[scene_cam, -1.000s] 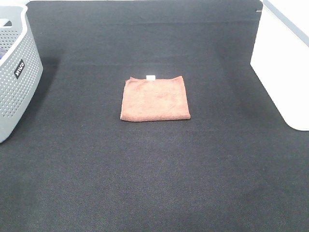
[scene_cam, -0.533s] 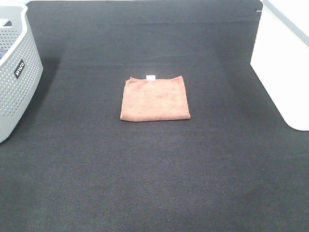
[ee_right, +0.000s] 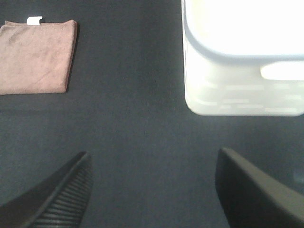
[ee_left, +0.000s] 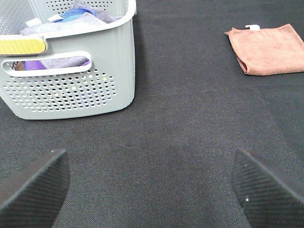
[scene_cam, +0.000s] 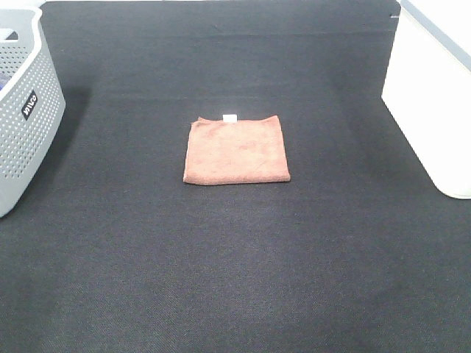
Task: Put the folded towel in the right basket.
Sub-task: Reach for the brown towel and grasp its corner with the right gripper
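Exterior high view: we see a flat, square reddish-brown terry towel (scene_cam: 236, 150), folded, with a tiny white tag (scene_cam: 229, 118) on its far edge, lying near the middle of a black fabric mat (scene_cam: 235, 279). A large white plastic basket (scene_cam: 430, 103) stands at the right edge, well apart from the towel. A grey perforated plastic basket (scene_cam: 26, 118) stands at the left edge. Our left gripper (ee_left: 152, 190) and right gripper (ee_right: 154, 190) hover over the mat, jaws spread wide, holding nothing.

The right basket (scene_cam: 430, 121) ran off the high view's right edge, and glare blanked its inside in the right wrist view. The grey basket (scene_cam: 22, 140) was cut by the left edge.
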You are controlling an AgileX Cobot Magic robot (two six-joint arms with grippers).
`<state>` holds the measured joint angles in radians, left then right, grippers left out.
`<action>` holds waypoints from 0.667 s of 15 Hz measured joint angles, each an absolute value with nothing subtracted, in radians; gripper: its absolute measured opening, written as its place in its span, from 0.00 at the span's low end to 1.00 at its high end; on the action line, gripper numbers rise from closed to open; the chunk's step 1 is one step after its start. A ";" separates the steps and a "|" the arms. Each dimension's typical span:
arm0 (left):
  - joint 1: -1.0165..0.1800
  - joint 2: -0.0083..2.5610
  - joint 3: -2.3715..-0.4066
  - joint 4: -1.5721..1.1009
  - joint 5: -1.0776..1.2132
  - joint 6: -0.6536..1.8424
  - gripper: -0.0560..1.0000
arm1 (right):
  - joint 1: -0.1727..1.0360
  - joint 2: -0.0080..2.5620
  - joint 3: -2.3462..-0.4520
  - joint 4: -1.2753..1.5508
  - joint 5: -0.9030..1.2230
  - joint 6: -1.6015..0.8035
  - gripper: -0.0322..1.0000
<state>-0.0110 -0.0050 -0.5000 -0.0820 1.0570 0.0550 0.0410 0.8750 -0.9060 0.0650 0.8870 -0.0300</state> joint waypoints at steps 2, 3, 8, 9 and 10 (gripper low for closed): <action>-0.011 -0.005 -0.500 -0.082 1.057 0.055 0.88 | 0.041 0.952 -0.965 0.065 0.887 -0.053 0.70; -0.011 -0.005 -0.500 -0.082 1.057 0.055 0.88 | 0.041 1.019 -1.027 0.065 0.893 -0.073 0.70; -0.011 -0.005 -0.500 -0.082 1.057 0.055 0.88 | 0.041 1.368 -1.339 0.124 0.943 -0.091 0.70; -0.011 -0.005 -0.500 -0.082 1.057 0.055 0.88 | 0.041 1.436 -1.393 0.146 0.957 -0.095 0.70; -0.011 -0.005 -0.500 -0.082 1.057 0.055 0.88 | 0.041 1.526 -1.476 0.201 1.002 -0.104 0.70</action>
<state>-0.0110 -0.0050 -0.5000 -0.0820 1.0570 0.0550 0.0410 1.5260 -1.4760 0.2010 1.0020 -0.1040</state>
